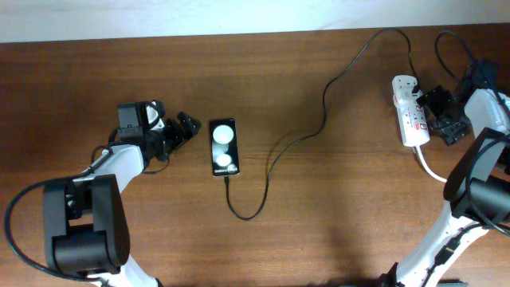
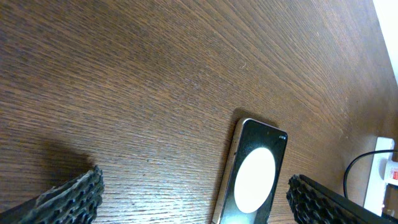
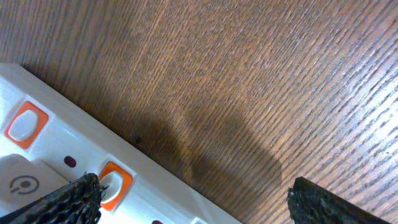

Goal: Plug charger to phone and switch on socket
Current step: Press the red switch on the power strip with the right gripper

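Dark brown wood-grain table [image 1: 319, 239]; pale strip [image 1: 159, 16] beyond far edge; soft shadows.

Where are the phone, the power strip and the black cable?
phone [image 1: 224, 148]: overhead view, middle of its glossy face.
power strip [image 1: 413, 112]: overhead view, middle of its white body.
black cable [image 1: 324, 104]: overhead view, the bend partway along it.
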Available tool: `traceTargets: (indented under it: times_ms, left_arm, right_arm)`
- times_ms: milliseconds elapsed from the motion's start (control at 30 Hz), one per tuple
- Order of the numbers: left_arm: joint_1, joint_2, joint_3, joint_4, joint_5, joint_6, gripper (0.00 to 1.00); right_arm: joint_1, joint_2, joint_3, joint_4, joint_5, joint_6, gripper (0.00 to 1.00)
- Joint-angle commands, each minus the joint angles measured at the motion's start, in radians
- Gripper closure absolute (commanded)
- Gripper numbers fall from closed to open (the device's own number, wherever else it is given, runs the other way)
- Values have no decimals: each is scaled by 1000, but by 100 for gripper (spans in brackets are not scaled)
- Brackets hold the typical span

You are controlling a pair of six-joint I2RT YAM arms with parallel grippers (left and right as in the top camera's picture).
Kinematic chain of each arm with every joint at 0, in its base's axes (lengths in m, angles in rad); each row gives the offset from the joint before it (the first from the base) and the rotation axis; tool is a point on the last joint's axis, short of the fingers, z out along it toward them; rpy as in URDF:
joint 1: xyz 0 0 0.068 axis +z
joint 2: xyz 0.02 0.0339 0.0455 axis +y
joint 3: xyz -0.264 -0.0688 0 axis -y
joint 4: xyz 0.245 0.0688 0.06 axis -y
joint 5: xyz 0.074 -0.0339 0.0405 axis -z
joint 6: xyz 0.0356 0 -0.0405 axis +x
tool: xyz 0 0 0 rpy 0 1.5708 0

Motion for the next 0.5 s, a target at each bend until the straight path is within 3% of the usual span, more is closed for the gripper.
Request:
traceTargets:
  times_ms: [0, 467]
  left_arm:
    - [2, 30, -24, -21, -38, 6, 1]
    - [2, 30, -24, -21, -39, 6, 1]
  right_arm:
    - [24, 34, -8, -27, -68, -19, 1]
    - [24, 43, -10, -65, -42, -19, 1]
